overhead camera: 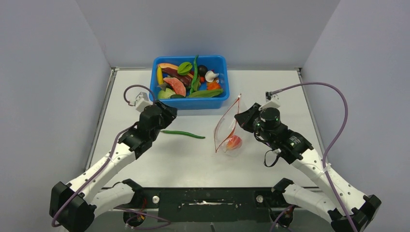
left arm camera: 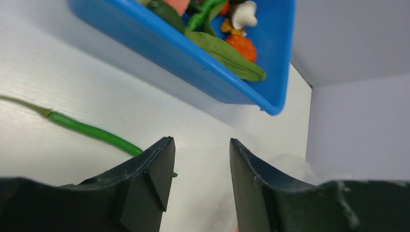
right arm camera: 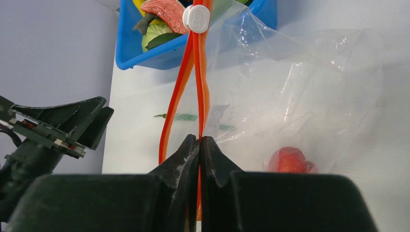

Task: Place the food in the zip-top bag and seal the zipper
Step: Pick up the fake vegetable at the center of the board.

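Note:
The clear zip-top bag [overhead camera: 227,145] stands on its side at mid-table, its mouth held open. My right gripper [overhead camera: 240,120] is shut on one side of the red-orange zipper [right arm camera: 199,82], whose white slider [right arm camera: 196,18] sits at the far end. A red fruit [right arm camera: 288,160] lies inside the bag. A long green pod [overhead camera: 183,134] lies on the table to the left of the bag. My left gripper [left arm camera: 202,145] hovers over the pod, open, with nothing between its fingers. The rest of the food fills the blue tub [overhead camera: 218,100].
The blue tub [left arm camera: 222,89] stands at the back centre, just beyond both grippers. Grey walls close in the table on the left, right and rear. The left gripper [right arm camera: 72,121] shows at the left of the right wrist view, near the bag's mouth.

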Controlling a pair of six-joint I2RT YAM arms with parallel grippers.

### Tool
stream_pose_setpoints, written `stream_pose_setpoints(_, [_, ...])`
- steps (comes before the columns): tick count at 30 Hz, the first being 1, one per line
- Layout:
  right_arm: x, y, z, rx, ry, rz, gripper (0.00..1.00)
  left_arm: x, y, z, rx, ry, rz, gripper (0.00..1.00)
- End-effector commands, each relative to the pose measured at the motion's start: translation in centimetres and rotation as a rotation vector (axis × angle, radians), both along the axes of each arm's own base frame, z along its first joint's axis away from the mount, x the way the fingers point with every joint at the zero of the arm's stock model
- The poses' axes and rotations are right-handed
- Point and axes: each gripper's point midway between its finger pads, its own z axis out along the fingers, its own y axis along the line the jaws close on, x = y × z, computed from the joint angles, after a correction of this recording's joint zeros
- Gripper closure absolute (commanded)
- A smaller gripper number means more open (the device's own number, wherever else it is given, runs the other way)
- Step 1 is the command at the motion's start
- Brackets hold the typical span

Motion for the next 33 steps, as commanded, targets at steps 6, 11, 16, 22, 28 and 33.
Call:
stream_pose_setpoints(6, [0.4, -1.6, 1.4, 0.003, -0.059, -0.071, 1.0, 1.1, 5.0, -7.0, -0.18, 0.324, 0.375, 0.7])
stream_pose_setpoints(11, [0.2, -1.9, 1.2, 0.001, -0.055, -0.081, 1.0, 1.1, 5.7, -9.8, -0.214, 0.407, 0.454, 0.81])
stream_pose_setpoints(16, [0.1, -2.3, 1.3, 0.004, -0.059, -0.097, 1.0, 0.9, 6.0, -11.9, -0.184, 0.54, 0.528, 0.83])
stream_pose_setpoints(22, [0.1, -2.5, 1.7, 0.006, -0.068, -0.105, 1.0, 1.7, 5.7, -13.9, -0.168, 0.605, 0.514, 0.82])
stream_pose_setpoints(28, [0.0, -2.8, 1.7, 0.0, -0.068, -0.115, 1.0, 2.4, 6.0, -14.5, -0.146, 0.591, 0.512, 0.75])
stream_pose_setpoints(33, [0.0, -2.9, 1.8, 0.001, -0.072, -0.117, 1.0, 2.5, 6.5, -15.0, -0.118, 0.594, 0.532, 0.74])
